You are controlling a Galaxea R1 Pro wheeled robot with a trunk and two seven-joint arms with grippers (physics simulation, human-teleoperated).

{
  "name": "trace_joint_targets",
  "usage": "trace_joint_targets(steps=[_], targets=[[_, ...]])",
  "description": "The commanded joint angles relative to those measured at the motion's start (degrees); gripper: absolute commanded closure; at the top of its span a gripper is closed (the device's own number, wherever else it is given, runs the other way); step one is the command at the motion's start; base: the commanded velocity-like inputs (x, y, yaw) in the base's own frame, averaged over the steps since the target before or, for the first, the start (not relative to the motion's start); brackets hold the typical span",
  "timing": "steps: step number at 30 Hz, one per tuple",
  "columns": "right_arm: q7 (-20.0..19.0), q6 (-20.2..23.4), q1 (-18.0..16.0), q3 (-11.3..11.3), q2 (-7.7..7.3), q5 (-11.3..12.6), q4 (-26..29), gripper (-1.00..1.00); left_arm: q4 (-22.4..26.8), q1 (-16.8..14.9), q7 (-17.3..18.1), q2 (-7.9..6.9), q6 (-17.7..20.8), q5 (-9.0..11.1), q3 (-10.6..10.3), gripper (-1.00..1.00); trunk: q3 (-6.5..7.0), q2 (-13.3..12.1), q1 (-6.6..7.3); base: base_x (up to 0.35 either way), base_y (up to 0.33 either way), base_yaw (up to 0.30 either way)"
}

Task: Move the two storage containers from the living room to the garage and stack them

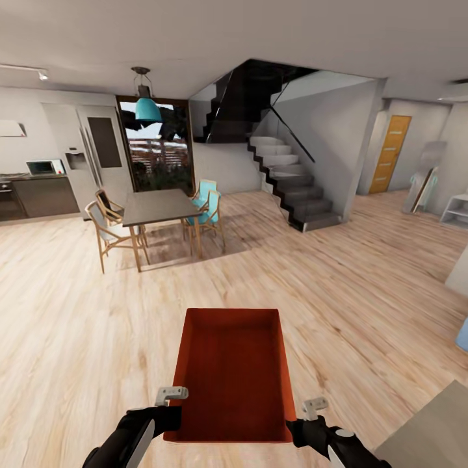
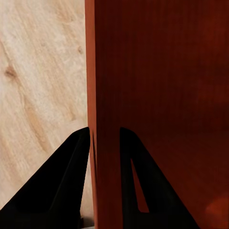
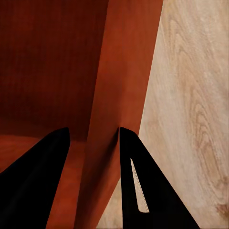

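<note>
I carry one orange-red storage container (image 1: 231, 374) out in front of me over the light wood plank flooring (image 1: 364, 279), my left gripper (image 1: 170, 398) clamped on its left wall near the corner closest to me, one finger (image 2: 62, 186) outside the thin wall and the other inside. My right gripper (image 1: 307, 411) is pinched on the right wall the same way, that wall running between its two fingers (image 3: 138, 191). Well ahead of both grippers stand a dining table (image 1: 159, 207) with chairs, a staircase (image 1: 292, 185) and an orange door (image 1: 390, 154).
</note>
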State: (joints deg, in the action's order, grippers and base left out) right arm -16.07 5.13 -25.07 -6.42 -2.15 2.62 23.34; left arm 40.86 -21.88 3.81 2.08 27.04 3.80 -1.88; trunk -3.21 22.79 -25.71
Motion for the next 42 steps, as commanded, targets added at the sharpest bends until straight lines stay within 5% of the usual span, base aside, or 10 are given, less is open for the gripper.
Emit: trace_joint_targets(steps=[1, 17, 42], targets=[[-1.5, 0.4, 0.0, -0.3, 0.24, 1.1, 0.2, 1.0, 0.2, -0.1, -2.7, 0.03, 0.3, 2.0, 1.6, 1.0, -0.13, 0.1, -0.07, 0.324, 0.0, 0.0], [-1.2, 0.4, 0.0, -0.3, 0.25, 1.1, 0.2, 1.0, 0.2, -0.1, -2.7, 0.03, 0.3, 2.0, 1.6, 1.0, -0.13, 0.1, -0.07, 0.324, 0.0, -0.023], [-1.5, 0.4, 0.0, -0.3, 0.24, 1.2, 0.2, 1.0, 0.2, -0.1, -2.7, 0.03, 0.3, 2.0, 2.4, 1.0, -0.13, 0.1, -0.07, 0.324, 0.0, -0.268]])
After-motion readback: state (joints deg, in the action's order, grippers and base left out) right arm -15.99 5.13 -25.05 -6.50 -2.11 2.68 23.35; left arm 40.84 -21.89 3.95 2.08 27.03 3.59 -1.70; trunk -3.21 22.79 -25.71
